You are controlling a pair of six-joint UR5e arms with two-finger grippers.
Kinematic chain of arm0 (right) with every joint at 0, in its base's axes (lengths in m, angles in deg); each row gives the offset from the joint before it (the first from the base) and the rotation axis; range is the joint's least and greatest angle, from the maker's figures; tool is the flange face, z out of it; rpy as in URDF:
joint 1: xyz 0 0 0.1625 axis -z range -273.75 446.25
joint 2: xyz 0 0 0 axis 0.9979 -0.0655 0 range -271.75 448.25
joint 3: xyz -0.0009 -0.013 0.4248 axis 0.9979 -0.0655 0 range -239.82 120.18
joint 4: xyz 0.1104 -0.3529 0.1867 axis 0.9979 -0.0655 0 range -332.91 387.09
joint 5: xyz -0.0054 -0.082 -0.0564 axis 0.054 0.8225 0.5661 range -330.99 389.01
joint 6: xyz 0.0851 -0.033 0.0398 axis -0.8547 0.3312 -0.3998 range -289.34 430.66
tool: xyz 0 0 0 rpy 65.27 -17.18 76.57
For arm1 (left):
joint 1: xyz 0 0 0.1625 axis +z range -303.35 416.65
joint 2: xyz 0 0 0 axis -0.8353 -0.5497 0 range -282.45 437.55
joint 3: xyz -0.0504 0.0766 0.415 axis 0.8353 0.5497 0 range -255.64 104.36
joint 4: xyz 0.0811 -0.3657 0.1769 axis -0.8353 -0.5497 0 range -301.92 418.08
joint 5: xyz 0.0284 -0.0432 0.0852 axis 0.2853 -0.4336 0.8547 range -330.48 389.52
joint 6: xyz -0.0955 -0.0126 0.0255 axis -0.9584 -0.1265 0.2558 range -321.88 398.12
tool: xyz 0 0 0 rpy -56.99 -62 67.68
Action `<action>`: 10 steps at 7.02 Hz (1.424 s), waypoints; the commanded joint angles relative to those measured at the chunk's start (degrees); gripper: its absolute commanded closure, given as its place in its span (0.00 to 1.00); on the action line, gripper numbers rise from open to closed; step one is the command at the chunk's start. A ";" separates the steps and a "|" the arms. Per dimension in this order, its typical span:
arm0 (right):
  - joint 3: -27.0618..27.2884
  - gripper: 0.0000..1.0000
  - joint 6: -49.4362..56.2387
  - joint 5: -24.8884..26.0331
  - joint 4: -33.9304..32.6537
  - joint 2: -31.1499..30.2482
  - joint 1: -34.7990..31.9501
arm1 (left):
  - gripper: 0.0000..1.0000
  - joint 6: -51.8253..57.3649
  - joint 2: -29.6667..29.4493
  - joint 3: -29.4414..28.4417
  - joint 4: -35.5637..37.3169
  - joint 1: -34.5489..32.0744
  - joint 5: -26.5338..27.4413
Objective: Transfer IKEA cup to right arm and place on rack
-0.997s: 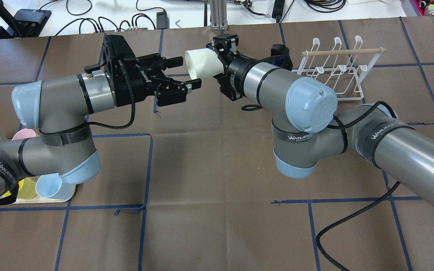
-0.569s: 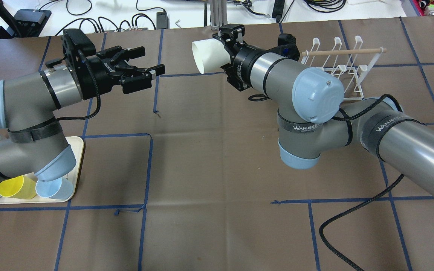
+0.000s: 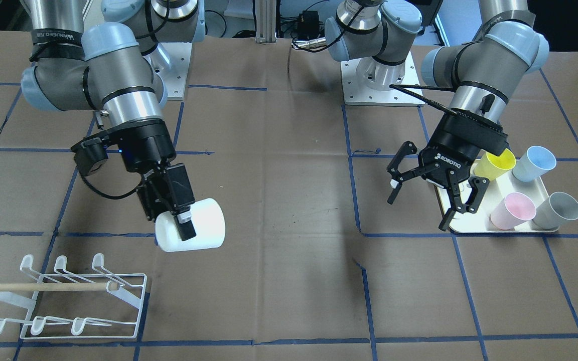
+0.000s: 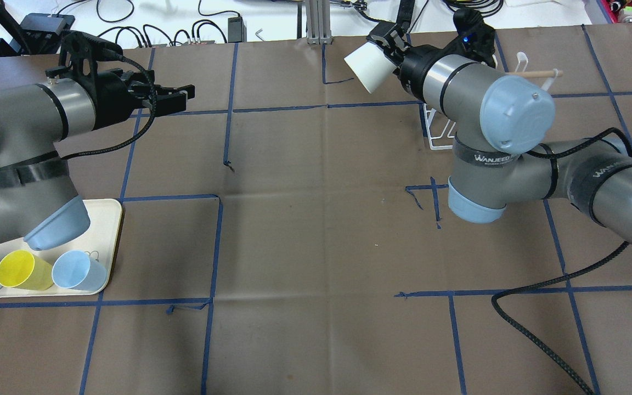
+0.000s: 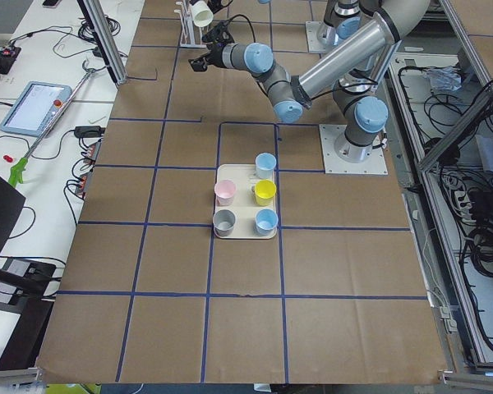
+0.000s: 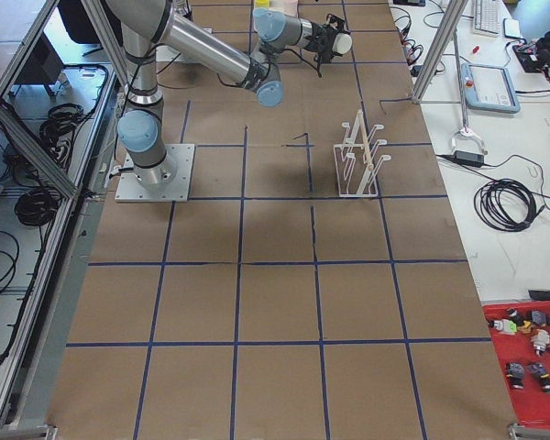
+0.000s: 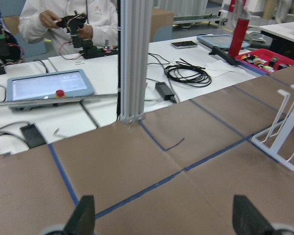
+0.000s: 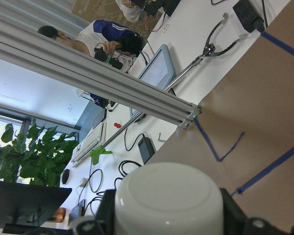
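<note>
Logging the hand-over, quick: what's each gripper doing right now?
Left gripper: open, holding nothing.
Right gripper: closed on the white cup.

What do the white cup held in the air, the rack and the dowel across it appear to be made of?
The white cup: likely plastic, possibly glazed ceramic; smooth, opaque, uniform white with a soft sheen.
The rack: looks like bent metal wire with a white coating; thin, even rods and looped prongs.
The dowel: apparently bare light wood; pale tan, matte, against the white frame.
</note>
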 commanded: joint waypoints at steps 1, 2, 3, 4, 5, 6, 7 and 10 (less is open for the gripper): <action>-0.21 0.73 19.90 0.00 -0.07 1.88 5.80 | 0.01 -0.10 1.09 -9.81 -24.83 -3.16 19.56; -0.48 0.73 24.67 0.00 -0.33 2.41 7.21 | 0.01 -0.71 1.09 -13.33 -34.60 -5.36 26.28; -1.70 0.73 28.90 0.08 -0.33 2.77 8.18 | 0.01 -3.94 1.18 -17.10 -44.79 -6.95 31.13; -4.49 0.73 34.07 0.26 -0.25 4.16 8.36 | 0.01 -8.85 1.35 -20.97 -53.34 -8.44 32.40; -6.61 0.73 37.78 0.35 -0.33 6.00 8.37 | 0.01 -16.99 1.36 -24.58 -60.30 -9.93 32.41; -8.02 0.73 41.12 1.48 -0.42 7.24 8.45 | 0.01 -22.64 1.62 -26.44 -63.32 -12.30 32.41; -9.52 0.73 45.60 1.93 -0.42 8.64 8.71 | 0.01 -24.17 1.97 -26.63 -63.70 -13.63 33.37; -14.53 0.72 54.57 2.02 -0.86 13.30 11.16 | 0.01 -24.72 5.12 -23.92 -63.79 -14.52 35.14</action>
